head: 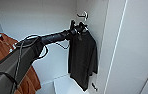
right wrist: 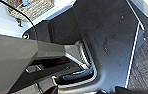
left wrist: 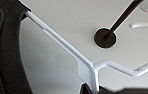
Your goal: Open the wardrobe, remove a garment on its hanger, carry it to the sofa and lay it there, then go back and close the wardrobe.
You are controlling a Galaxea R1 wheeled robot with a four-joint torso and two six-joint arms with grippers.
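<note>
The wardrobe (head: 40, 17) stands open, its white door (head: 132, 50) swung out to the right. Inside on the right hangs the black garment (head: 82, 57) on its white hanger (head: 85, 15), whose hook is up by the rail. My left arm reaches in from the lower left, and my left gripper (head: 76, 28) is shut on the hanger's neck just above the collar. In the left wrist view the hanger (left wrist: 65, 47) crosses close in front, the garment (left wrist: 5, 50) hangs off its end, and the black rail (left wrist: 122, 18) ends in a round mount.
A rust-orange top (head: 5, 47) on another hanger hangs at the wardrobe's left, close beside my arm. The wardrobe's white floor (head: 65, 86) lies below the garment. The right wrist view has the robot's own dark base (right wrist: 107, 37) and grey carpet (right wrist: 147, 62).
</note>
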